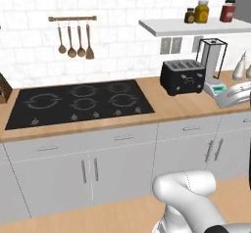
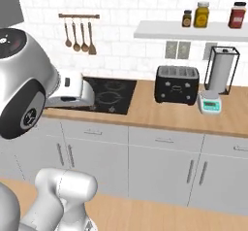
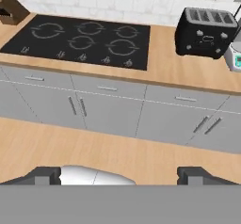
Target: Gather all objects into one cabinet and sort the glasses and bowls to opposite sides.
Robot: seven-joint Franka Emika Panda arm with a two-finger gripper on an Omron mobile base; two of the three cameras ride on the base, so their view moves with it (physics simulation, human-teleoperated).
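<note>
Pincer (image 3: 120,175) wide open, empty | shelf (image 1: 196,25): three jars (image 1: 202,11) | toaster (image 3: 204,32) on counter (image 3: 164,68)

White tile wall (image 1: 122,41), wood counter (image 1: 166,107) (black hob (image 1: 81,102) inset), grey base cabinets (image 1: 117,163), wood floor (image 3: 94,152).

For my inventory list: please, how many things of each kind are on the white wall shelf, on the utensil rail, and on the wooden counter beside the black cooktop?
Jars on the white wall shelf: 3, small dark jar, yellow jar, red jar
Wooden utensils on the rail: 4
Black four-slot toaster: 1
Paper towel roll in its black wire holder: 1
Small teal kitchen scale: 1
Total: 10
</note>
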